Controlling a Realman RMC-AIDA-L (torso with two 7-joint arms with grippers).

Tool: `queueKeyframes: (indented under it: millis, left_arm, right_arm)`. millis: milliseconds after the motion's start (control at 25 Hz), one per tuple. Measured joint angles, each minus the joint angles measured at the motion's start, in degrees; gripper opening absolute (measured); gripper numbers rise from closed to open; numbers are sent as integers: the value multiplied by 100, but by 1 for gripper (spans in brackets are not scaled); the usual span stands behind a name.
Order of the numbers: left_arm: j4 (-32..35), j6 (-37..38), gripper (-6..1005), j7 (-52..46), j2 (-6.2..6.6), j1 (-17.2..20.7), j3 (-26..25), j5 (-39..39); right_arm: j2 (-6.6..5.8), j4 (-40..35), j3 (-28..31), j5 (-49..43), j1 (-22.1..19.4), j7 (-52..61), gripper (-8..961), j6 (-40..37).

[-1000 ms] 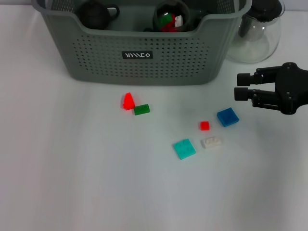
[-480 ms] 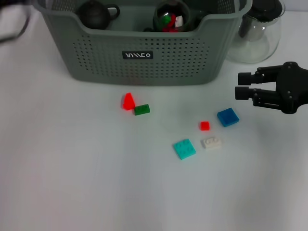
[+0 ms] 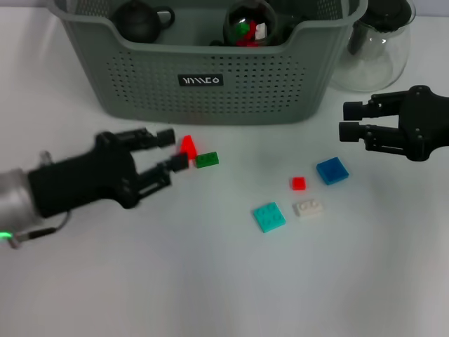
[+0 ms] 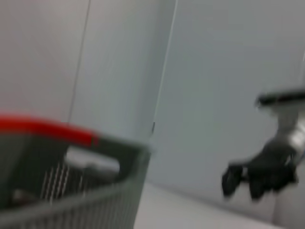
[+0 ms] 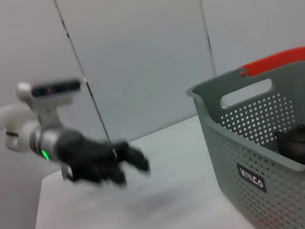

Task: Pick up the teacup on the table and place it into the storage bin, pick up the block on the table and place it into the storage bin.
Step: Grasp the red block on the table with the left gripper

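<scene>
1. White tabletop fills the head view, with the left gripper low over it, fingers spread apart and holding nothing.
2. Just past its fingertips lie a red block and a green block, touching each other; neither is between the fingers.
3. Behind them stands the storage bin, its black label facing forward. Inside sit a dark teapot-like vessel and a round dark item with red and green bits.
4. Farther right lie a small red block, a blue block, a white block and a teal block, all apart from one another.
5. Right gripper hovers beside the blue block, fingers parted and empty, in front of a clear glass pitcher.
</scene>
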Motion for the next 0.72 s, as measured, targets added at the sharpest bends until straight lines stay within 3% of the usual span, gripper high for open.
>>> queueKeyframes:
  millis: [320, 720]
  left_arm:
    - [-753, -1682, 451, 286, 1, -557, 459, 489]
    - [-1038, -3058, 508, 418, -44, -987, 480, 417]
  right_arm:
    - [-18, 0, 1, 9, 40, 372, 412, 68]
    - [-181, -41, 18, 23, 131, 1070, 413, 181]
